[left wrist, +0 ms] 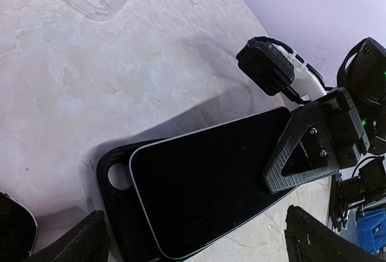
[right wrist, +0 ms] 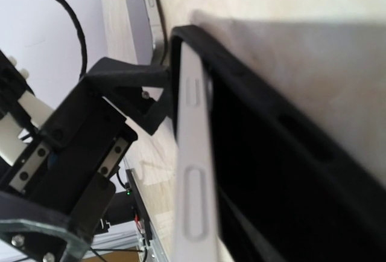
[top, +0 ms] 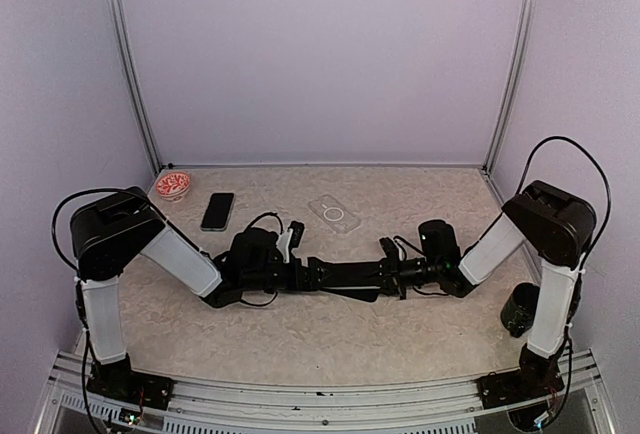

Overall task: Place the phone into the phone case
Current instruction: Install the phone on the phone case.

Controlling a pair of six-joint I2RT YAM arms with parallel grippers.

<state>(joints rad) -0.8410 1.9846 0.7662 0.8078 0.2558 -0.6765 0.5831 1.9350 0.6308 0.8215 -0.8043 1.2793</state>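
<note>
Two sets of jaws meet over the worktop (top: 420, 194): phone (left wrist: 205, 189) half-seated in case (left wrist: 117, 210), right jaws pinching phone's end, left jaws straddling case, grip not discernible.

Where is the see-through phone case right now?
In the top view the clear case lies flat near the back middle of the table, to the right of the loose phone and apart from it.
</note>
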